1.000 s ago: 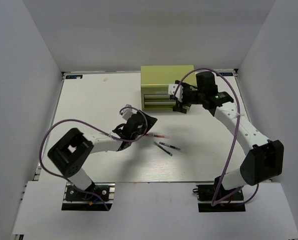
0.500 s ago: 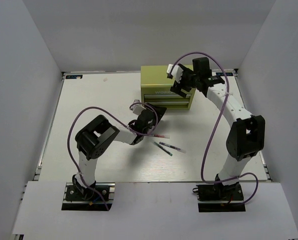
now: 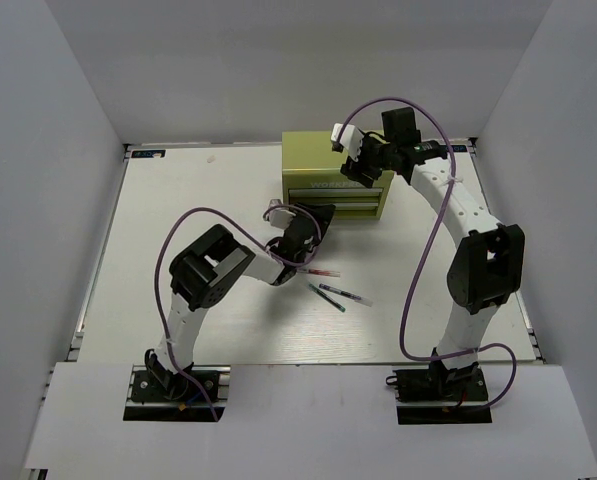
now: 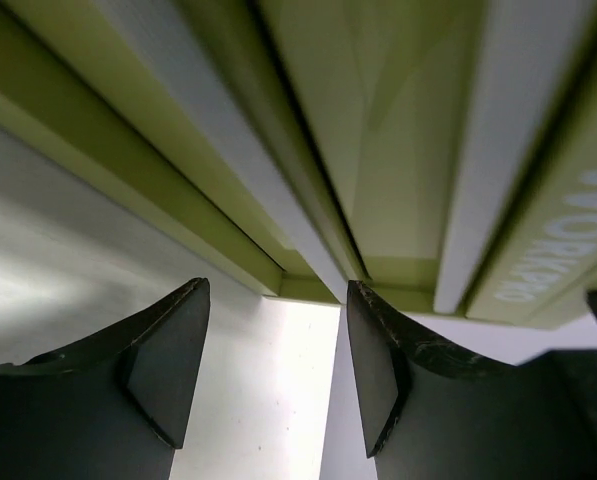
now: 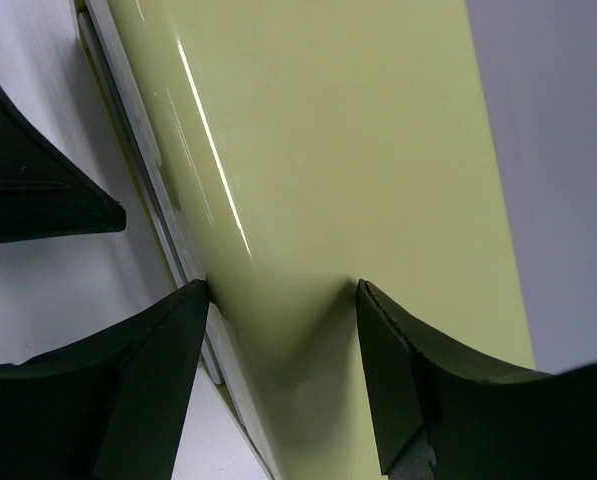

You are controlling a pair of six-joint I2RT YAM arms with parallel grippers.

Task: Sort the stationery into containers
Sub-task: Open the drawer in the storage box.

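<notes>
Two arms on show, left arm (image 3: 183,322) and right arm (image 3: 458,205), both white shells with chunky black joints. A purple left cable (image 3: 193,212) loops out well behind its pincer, and the purple right cable (image 3: 419,270) trails long. The left gripper (image 4: 273,375) and right gripper (image 5: 283,380) end in matte black wedge fingers (image 4: 168,370) with scuffed edges. A small white block (image 3: 340,133) sits just behind the right pincer.

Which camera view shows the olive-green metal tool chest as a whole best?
The top external view: the olive-green metal tool chest appears nearly whole there, top and both drawer fronts. The left wrist view shows only part of its front and lettering. The right wrist view shows only a plain green panel and one edge.
</notes>
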